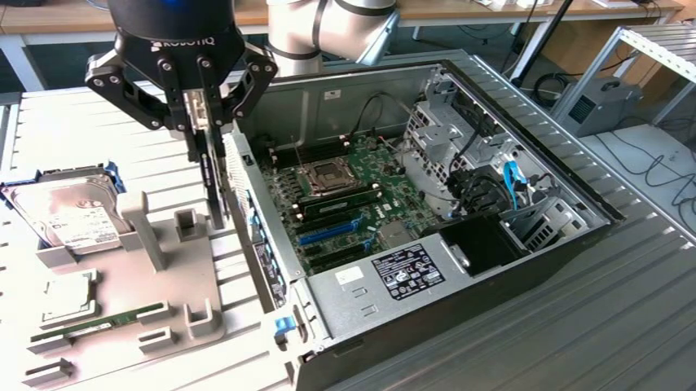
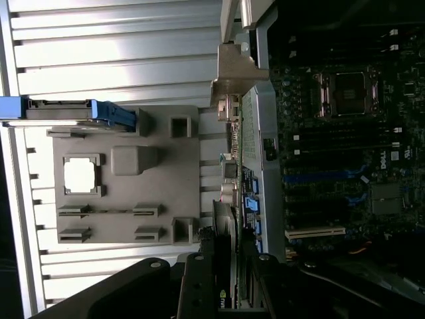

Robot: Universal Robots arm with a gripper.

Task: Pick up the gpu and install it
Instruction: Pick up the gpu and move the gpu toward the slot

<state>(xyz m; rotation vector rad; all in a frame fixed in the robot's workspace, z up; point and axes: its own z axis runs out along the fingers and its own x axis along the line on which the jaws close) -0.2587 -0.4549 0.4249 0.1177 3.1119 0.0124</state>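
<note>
Nearest, at the exterior view's left: grey fixture tray point(image 1: 163, 281) on the ribbed metal bench point(image 1: 609, 318). In its near pockets, a green RAM stick point(image 1: 100, 321) standing on edge and a bare processor chip point(image 1: 65, 295). In its far-left cradle, a hard drive point(image 1: 68, 213) in a blue frame, set on edge.

Above the tray's right edge: claw point(image 1: 204, 120), roughly half closed and clamped on both faces of the gpu point(image 1: 213, 183). Card clear of the tray and hanging straight down from the fingers. Long axis vertical, thin edge toward the exterior camera, lower end just beside the rim of the case's left wall. Not yet inside the case.

To the exterior view's right of the card: open computer case point(image 1: 478, 305), lying on its side. Inside, near to far: power supply point(image 1: 408, 269), blue expansion slots point(image 1: 326, 234) on the motherboard point(image 1: 364, 204), then the processor socket point(image 1: 326, 175). Drive bays and cabling at the far right. Slots therefore to the right of and below the held card, close by beyond the wall. Judged stage: pick-up complete, installation not begun.

Farthest: base of the arm point(image 1: 315, 28), behind the case.
</note>
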